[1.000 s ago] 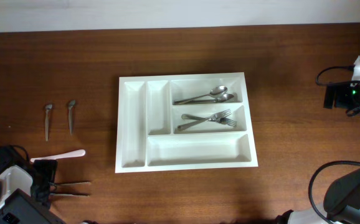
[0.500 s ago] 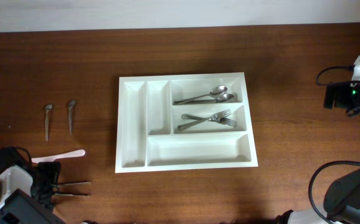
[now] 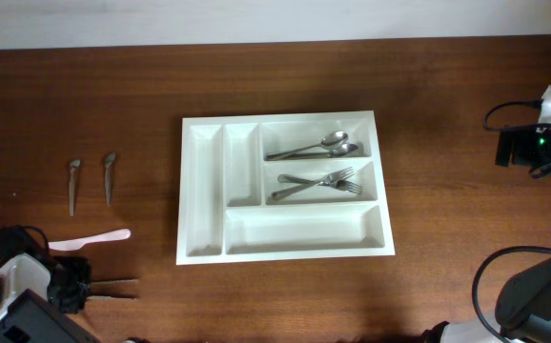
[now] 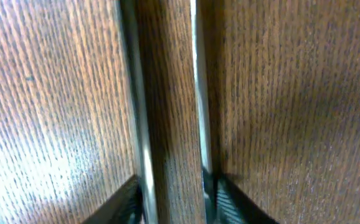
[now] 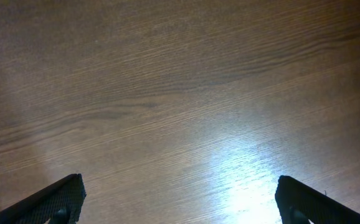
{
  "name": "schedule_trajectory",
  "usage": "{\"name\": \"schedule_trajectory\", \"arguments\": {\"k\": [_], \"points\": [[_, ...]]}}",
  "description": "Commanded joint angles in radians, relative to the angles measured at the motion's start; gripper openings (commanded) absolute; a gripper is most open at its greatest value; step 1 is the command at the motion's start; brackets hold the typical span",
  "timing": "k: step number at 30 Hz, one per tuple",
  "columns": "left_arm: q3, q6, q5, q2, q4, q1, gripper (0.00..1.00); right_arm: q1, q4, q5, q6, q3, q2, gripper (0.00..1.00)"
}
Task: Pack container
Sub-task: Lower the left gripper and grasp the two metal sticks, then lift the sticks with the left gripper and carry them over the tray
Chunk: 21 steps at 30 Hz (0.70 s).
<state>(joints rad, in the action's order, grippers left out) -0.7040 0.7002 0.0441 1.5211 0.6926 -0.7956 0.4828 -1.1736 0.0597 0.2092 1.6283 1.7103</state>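
Two knives (image 3: 115, 281) at 8 o'clock — left gripper (image 4: 179, 196) straddled both, jaws closing | next likely called for a two-knife lift | right gripper (image 5: 180, 202) gaped, idle.

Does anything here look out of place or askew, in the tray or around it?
Nothing is spilled or damaged. In the tray, the two forks lie crossed and slanted, not parallel like the spoons above them. Left of it, cutlery is loose on the table: two small spoons, a white utensil, two thin dark pieces.
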Motion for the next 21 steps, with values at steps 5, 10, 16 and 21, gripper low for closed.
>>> {"name": "schedule_trajectory", "arguments": {"k": [5,10,16,21], "points": [[-0.058,-0.051,-0.023,-0.022,0.053,-0.006,0.32,0.001,0.001,-0.006,-0.008,-0.007,0.002,0.99],[-0.19,-0.066,-0.023,-0.082,0.186,-0.004,0.2,0.002,0.001,-0.006,-0.008,-0.007,0.002,0.99],[-0.323,-0.066,-0.023,-0.196,0.289,0.031,0.02,0.002,0.001,-0.006,-0.008,-0.007,0.002,0.99],[-0.357,-0.065,-0.024,-0.313,0.294,0.091,0.02,0.002,0.001,-0.006,-0.008,-0.007,0.002,0.99]]}}
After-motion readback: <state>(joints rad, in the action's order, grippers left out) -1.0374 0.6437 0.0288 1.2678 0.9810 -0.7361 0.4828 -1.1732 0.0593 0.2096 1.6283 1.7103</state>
